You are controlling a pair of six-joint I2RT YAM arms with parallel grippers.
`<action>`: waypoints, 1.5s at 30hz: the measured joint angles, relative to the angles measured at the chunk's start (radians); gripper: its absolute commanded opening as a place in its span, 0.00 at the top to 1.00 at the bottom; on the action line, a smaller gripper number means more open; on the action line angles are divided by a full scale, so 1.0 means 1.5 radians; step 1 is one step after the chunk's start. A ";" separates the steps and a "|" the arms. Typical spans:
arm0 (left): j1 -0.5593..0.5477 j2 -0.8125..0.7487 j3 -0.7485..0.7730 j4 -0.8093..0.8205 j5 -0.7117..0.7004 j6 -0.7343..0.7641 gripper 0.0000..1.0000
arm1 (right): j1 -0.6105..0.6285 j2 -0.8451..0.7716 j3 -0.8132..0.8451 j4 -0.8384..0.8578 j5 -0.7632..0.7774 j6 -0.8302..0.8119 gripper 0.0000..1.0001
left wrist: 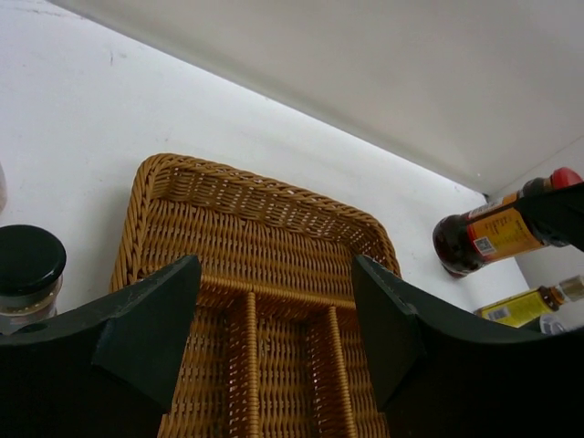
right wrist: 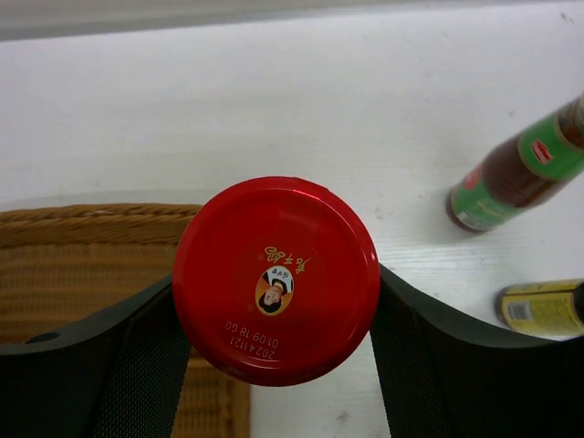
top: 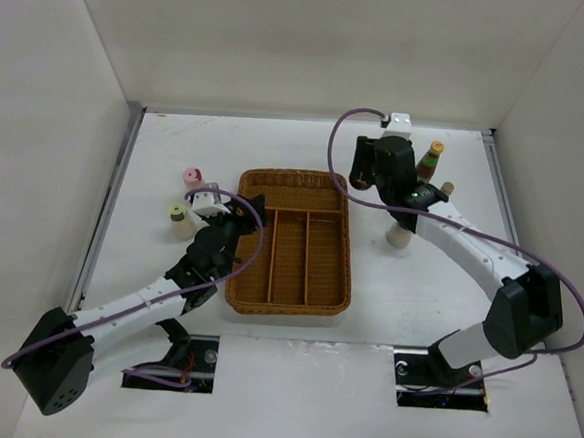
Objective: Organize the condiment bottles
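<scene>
Red lid fills the right wrist view: right claw (right wrist: 274, 306) closed on the red-lidded jar (right wrist: 276, 278), one dark finger (right wrist: 137, 351) pressed to each side just under the lid. Grip taken from the side. Whether the jar's base is off the table (right wrist: 274, 91) cannot be told.

Jar sits at the right-hand edge of the wicker tray (right wrist: 82, 274), partly overlapping its rim in this view. Judged as a carry toward a compartment, not yet a placement.

Beyond it, on the side away from the tray: green-labelled bottle (right wrist: 520, 173) and yellow-labelled bottle (right wrist: 543, 308), both apart from the claw and waiting on the table.

Left claw (left wrist: 276, 297) spread wide, nothing between the fingers, hanging over the tray's divided compartments. All visible compartments empty.

Left of the tray: black-lidded jar (left wrist: 27, 265) just beside the left finger. Top view shows the pink-lidded jar (top: 192, 178) and pale-green-lidded jar (top: 178, 213) there too, near that claw, probably its next picks.

Task early.
</scene>
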 measured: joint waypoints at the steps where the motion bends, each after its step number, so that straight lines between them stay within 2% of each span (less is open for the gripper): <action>1: 0.000 -0.007 -0.002 0.000 -0.001 0.000 0.34 | 0.016 -0.007 0.007 0.000 0.002 -0.005 0.45; 7: 0.004 -0.088 -0.027 0.000 -0.026 -0.001 0.34 | 0.116 0.011 0.089 0.001 -0.006 -0.020 0.45; 15: 0.016 -0.207 -0.049 -0.013 -0.080 -0.003 0.34 | 0.187 0.166 0.218 0.022 -0.035 -0.015 0.45; 23: 0.022 -0.212 -0.064 -0.023 -0.091 -0.009 0.34 | 0.208 0.325 0.287 0.026 -0.044 -0.005 0.45; 31: 0.022 -0.210 -0.070 -0.028 -0.091 -0.017 0.34 | 0.226 0.384 0.301 0.036 -0.045 0.018 0.45; 34: 0.022 -0.207 -0.070 -0.028 -0.091 -0.020 0.34 | 0.235 0.392 0.301 0.048 -0.045 0.025 0.40; 37: 0.024 -0.197 -0.070 -0.028 -0.091 -0.022 0.34 | 0.245 0.393 0.301 0.058 -0.045 0.026 0.28; 45: 0.028 -0.180 -0.070 -0.028 -0.091 -0.029 0.34 | 0.261 0.396 0.309 0.118 -0.044 0.027 0.17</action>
